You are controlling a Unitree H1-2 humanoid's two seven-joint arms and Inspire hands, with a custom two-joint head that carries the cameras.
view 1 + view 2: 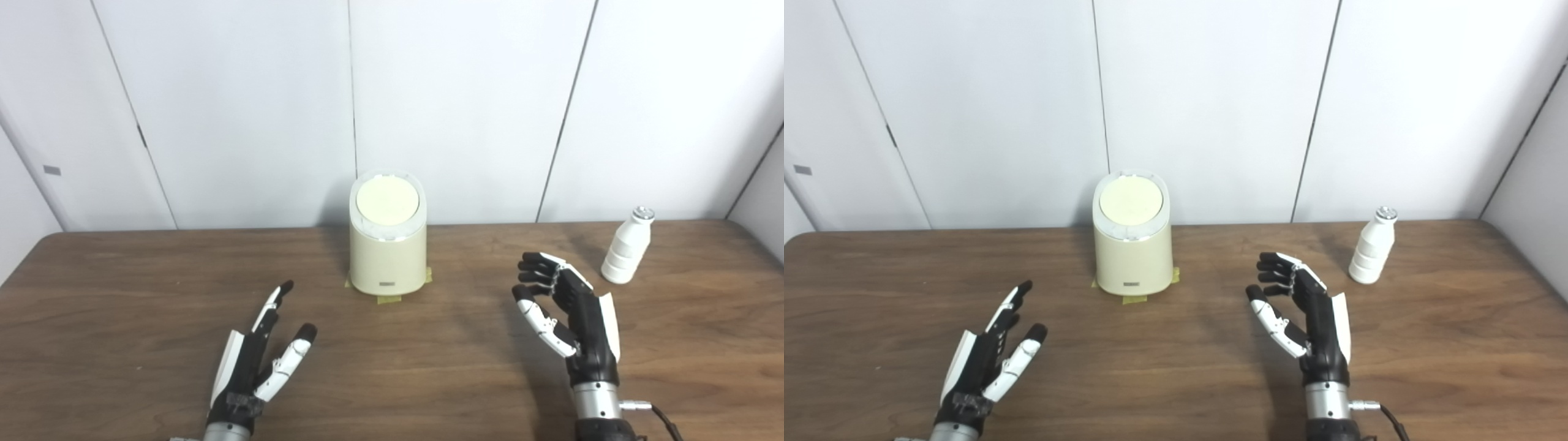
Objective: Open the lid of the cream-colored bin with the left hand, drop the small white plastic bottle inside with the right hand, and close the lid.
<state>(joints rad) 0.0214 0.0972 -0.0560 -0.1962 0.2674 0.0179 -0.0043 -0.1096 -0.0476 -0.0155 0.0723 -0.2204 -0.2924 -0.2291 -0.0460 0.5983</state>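
Left hand point(254, 361), right hand point(572, 315) empty, fingers apart.

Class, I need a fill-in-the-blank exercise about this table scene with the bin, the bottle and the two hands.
1. The lid of the cream-colored bin is ____.
2. The small white plastic bottle stands upright on the ____ side of the bin.
3. The bottle is nearer the ____ robot hand than the left robot hand.
4. Both robot hands hold ____.

Missing words: closed; right; right; nothing
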